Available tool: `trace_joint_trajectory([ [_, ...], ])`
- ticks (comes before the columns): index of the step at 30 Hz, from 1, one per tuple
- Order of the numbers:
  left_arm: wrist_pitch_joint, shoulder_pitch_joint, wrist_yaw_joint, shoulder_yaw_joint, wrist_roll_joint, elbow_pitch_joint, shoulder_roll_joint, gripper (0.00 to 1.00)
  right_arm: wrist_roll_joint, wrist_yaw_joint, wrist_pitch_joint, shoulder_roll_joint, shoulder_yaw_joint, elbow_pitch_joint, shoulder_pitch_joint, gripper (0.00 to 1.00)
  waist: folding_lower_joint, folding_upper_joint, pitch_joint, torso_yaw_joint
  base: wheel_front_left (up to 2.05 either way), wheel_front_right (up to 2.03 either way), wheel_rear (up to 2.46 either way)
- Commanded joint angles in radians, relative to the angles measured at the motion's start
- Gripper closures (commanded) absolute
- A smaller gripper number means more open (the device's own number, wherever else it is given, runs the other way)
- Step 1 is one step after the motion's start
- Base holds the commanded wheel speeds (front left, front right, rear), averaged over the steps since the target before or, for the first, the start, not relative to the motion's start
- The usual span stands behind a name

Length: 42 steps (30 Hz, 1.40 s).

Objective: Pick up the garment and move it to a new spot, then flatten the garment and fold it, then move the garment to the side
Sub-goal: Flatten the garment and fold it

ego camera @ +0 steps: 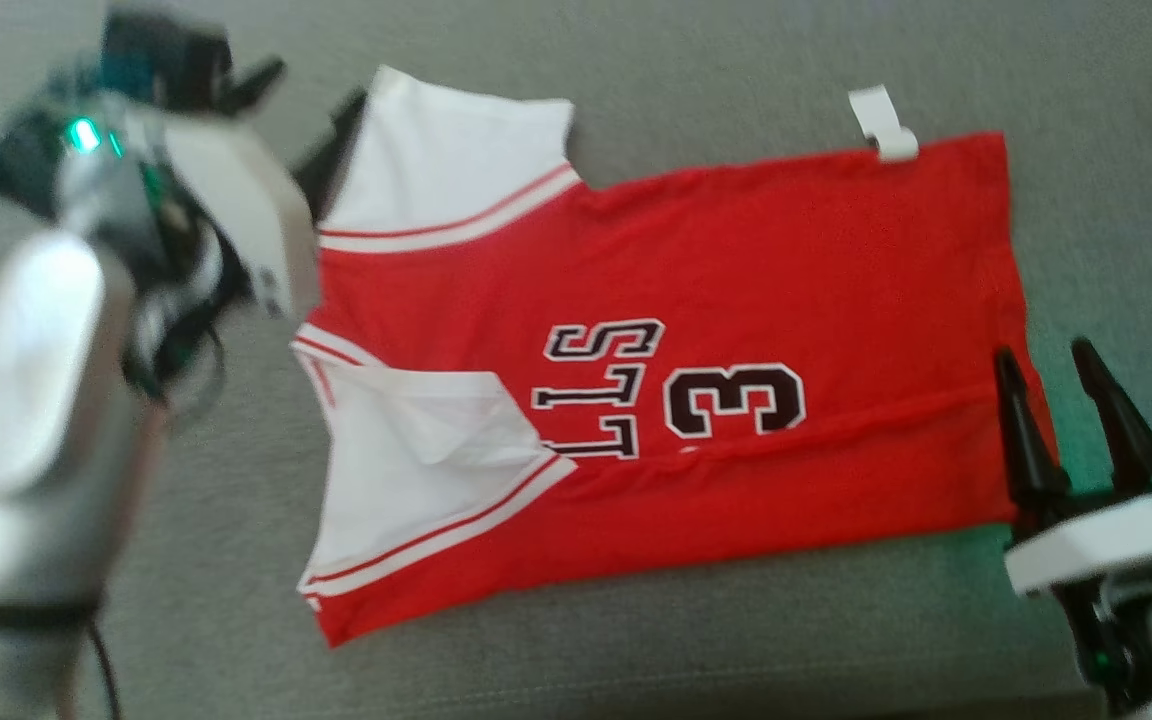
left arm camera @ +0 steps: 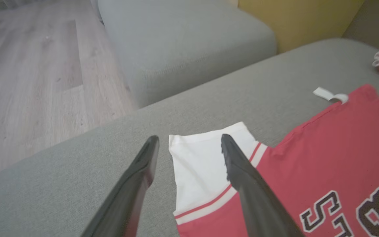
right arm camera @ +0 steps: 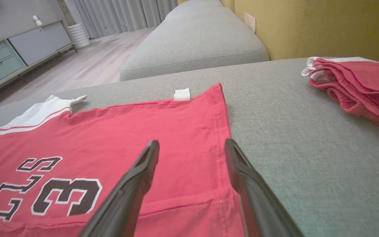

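While both pairs of jaws stand released with nothing gripped, a red jersey [ego camera: 736, 260] lies spread flat on a grey sofa seat [ego camera: 636, 650], with its white sleeves toward the robot's left and its hem toward the right. Black letters and a large 3 cross its chest, and a long crease runs near its front edge.

The left jaws hang over the far white sleeve [left arm camera: 202, 164]. One dark finger [left arm camera: 140, 184] is above bare seat and the other above white cloth, so the sleeve's outer edge lies in the gap. Whether a tip touches the cloth cannot be told. The right jaws hang at the near hem corner, with one finger [right arm camera: 135, 184] over red cloth and the other past the stitched hem, over bare seat.

From the head camera, the whole jersey shows at once, with a small white tag [ego camera: 881, 122] poking from its far edge. The left wrist camera adds a wood floor [left arm camera: 28, 82] and a second grey cushion [left arm camera: 183, 42] beyond the seat. The right wrist camera adds a crumpled pile of red and white cloth [right arm camera: 357, 82], which lies well apart from the jersey on the robot's right. It also shows a yellow panel [right arm camera: 308, 26], curtains [right arm camera: 120, 13] and a low cabinet [right arm camera: 12, 52].
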Motion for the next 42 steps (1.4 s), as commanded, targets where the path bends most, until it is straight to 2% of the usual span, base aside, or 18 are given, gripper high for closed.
trace_joint_trajectory([
  [1,0.064,-0.125,-0.019,0.011,-0.004,0.048,0.068,0.00,-0.003,-0.001,-0.015,-0.006,0.034,-0.032,-0.038,0.00,0.0000,0.0000,0.089,-0.076,0.00,0.00,0.00],
  [8,0.146,-0.354,-0.037,-0.095,-0.063,0.244,0.175,0.00,-0.006,-0.001,-0.040,0.025,0.076,-0.013,-0.103,0.00,0.0000,0.0000,0.185,-0.188,0.00,0.00,0.00],
  [14,0.190,-0.413,-0.038,-0.183,-0.145,0.304,0.250,0.00,-0.007,-0.001,-0.062,0.048,0.087,-0.003,-0.116,0.00,0.0000,0.0000,0.223,-0.243,0.00,0.00,0.00],
  [20,0.181,-0.450,-0.038,-0.225,-0.170,0.377,0.321,0.00,-0.001,-0.001,-0.079,0.057,0.097,0.015,-0.119,0.00,0.0000,0.0000,0.238,-0.270,0.00,0.00,0.00],
  [26,0.174,-0.468,-0.038,-0.237,-0.187,0.424,0.350,0.00,0.001,-0.001,-0.089,0.058,0.099,0.036,-0.123,0.00,0.0000,0.0000,0.236,-0.275,0.00,0.00,0.00],
  [36,0.183,-0.483,-0.038,-0.283,-0.213,0.423,0.360,0.00,-0.003,-0.001,-0.090,0.058,0.102,0.038,-0.144,0.00,0.0000,0.0000,0.250,-0.277,0.00,0.00,0.00],
  [41,0.197,-0.477,-0.038,-0.329,-0.227,0.418,0.383,0.00,0.001,-0.001,-0.092,0.056,0.105,0.042,-0.149,0.00,0.0000,0.0000,0.255,-0.286,0.00,0.00,0.00],
  [42,0.200,-0.475,-0.038,-0.336,-0.235,0.414,0.388,0.28,0.002,-0.001,-0.093,0.056,0.106,0.043,-0.149,0.00,0.0000,0.0000,0.255,-0.287,0.00,0.00,0.00],
])
